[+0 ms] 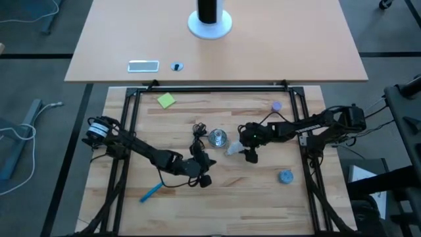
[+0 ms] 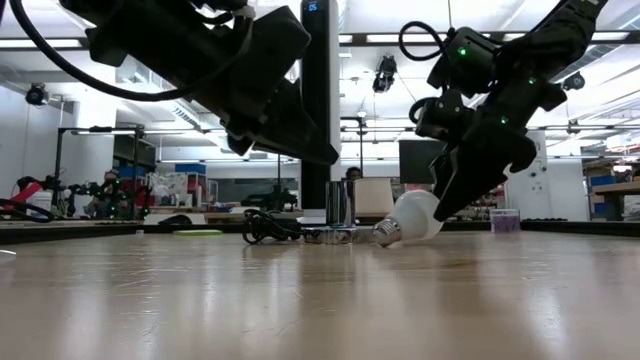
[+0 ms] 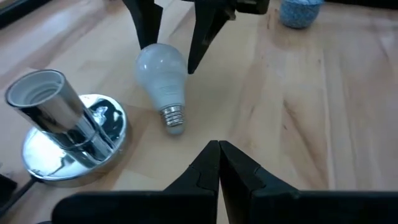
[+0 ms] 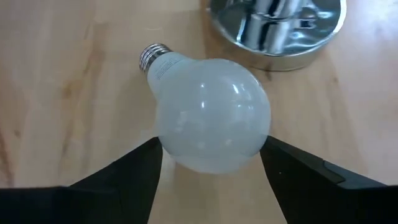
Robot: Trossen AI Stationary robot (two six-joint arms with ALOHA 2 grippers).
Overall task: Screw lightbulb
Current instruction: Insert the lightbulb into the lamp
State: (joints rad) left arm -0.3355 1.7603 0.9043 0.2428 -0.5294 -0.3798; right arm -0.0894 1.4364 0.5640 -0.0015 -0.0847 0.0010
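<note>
The white lightbulb (image 1: 233, 150) lies on its side on the wooden table, its silvery screw base (image 3: 173, 117) pointing past the shiny metal socket (image 1: 218, 138). The socket stands on its round base, with a black cord (image 1: 197, 135) leading off it. My right gripper (image 1: 242, 151) reaches in from the table's right and is closed on the bulb's glass end. My left gripper (image 1: 202, 176) is shut and empty, hanging above the table on the near side of the socket and bulb. The bulb also shows in the low view (image 2: 412, 218) and the right wrist view (image 4: 211, 115). My right gripper has the bulb's round glass end (image 4: 249, 149) between its two fingers (image 4: 134, 171), one on each side at its widest part. The fingers slant down from the table's right and lie along the bulb. The bulb lies on the table, its screw base (image 4: 151, 56) pointing away from the gripper.
A blue-grey round cap (image 1: 285, 176) lies near the right. A blue pen (image 1: 151, 191) lies at the near left. A green note (image 1: 166, 100) and a small purple piece (image 1: 277, 105) lie at the far side. A black frame (image 1: 210, 87) borders the table.
</note>
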